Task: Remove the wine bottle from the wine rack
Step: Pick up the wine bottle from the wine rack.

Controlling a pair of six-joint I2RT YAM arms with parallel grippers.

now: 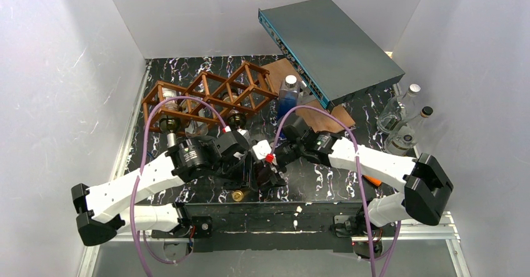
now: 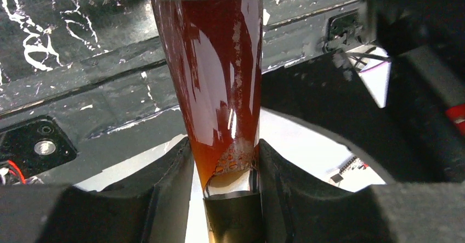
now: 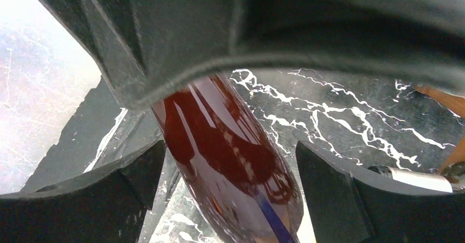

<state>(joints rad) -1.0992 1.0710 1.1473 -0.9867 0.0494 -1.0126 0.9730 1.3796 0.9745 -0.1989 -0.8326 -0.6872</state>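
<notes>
— Wine bottle (image 2: 216, 89): position?

— Clear of the wine rack (image 1: 209, 95). The rack stands at the left rear of the table (image 1: 325, 177) with other bottles (image 1: 167, 124) lodged in its cells. The item under report lies low by the near edge of the table, between the two arms, neck toward the near side. Whether it rests on the surface or hangs just above it cannot be told.

— Grippers?

— The left gripper (image 2: 224, 155) pinches the neck, one finger pressed to each side just past the shoulder. The right gripper (image 3: 229, 155) is spread about the body. One of its fingers sits close against the glass. The other stands apart, with the marbled table showing in the gap. In my judgement the right gripper bears no load.

— Handling properties?

— Judged as follows:
- **Weight:** the glass is clear and holds reddish-brown liquid up into the neck, with bubbles at the level line. It should be heavy, with nearly all the weight in the body.
- **Stiffness:** rigid, so it will not give under the fingers.
- **Surface:** glossy with strong reflections, so it is likely to slip.
- **Fragility:** a knock against the table edge or the arm mounts could crack it.

— Where should it be held?

— The neck suits narrow jaws, and the shoulder's flare should stop the bottle sliding through. Held by the neck alone, though, the full body acts as a long lever and may twist in the grip. I advise a second hold around the widest part of the body, near its middle. The fingers should close squarely and gently on opposite sides.
</notes>
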